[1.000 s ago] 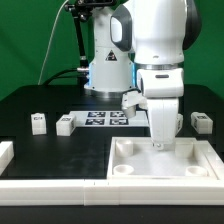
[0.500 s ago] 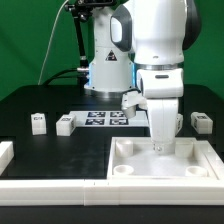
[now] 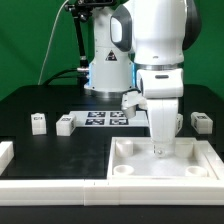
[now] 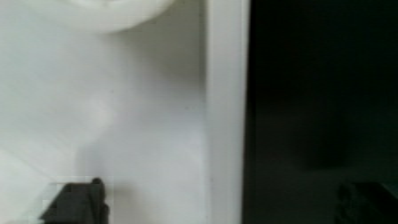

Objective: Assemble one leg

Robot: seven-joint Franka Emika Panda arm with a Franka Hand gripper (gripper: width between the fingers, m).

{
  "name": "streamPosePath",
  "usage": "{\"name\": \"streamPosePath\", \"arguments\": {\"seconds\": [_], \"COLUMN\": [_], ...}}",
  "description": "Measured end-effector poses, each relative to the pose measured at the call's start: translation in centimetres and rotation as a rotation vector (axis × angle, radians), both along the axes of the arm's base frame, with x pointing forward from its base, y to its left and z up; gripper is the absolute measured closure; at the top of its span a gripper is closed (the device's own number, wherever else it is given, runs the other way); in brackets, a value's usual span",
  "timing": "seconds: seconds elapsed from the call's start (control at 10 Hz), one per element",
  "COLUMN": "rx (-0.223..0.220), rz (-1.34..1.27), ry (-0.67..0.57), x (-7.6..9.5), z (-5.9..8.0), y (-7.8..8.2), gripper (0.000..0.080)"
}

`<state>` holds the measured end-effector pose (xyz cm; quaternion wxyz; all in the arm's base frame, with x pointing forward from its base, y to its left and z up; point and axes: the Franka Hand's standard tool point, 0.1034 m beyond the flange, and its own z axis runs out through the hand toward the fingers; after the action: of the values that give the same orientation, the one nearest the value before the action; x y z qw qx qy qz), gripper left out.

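Down at the white tray (image 3: pixel 120 185), the fingers (image 4: pixel 71 203) stand wide apart, straddling its wall, gripping nothing.

The white arm's two-finger gripper (image 3: pixel 158 149) sits at the same height as before, its fingers now opened over the large white square plastic tray (image 3: pixel 128 148).
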<state>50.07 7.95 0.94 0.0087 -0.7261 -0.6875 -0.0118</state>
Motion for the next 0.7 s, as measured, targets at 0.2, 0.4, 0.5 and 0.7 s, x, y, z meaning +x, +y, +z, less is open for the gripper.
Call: {"name": "streamPosePath", "arguments": {"seconds": [0.2, 0.4, 0.5, 0.7], "rx": [0.001, -0.007, -0.016, -0.030], "rz": [-0.027, -0.090, -0.108, -0.130], "ry": [-0.001, -0.014, -0.013, -0.009], "x": [-0.2, -1.7, -2.4, -4.0], "z": [0.2, 2.1, 3.1, 4.5], "y": [0.2, 0.9, 1.3, 1.9], "gripper": [0.0151, 0.0151, 0.0151, 0.0151]}}
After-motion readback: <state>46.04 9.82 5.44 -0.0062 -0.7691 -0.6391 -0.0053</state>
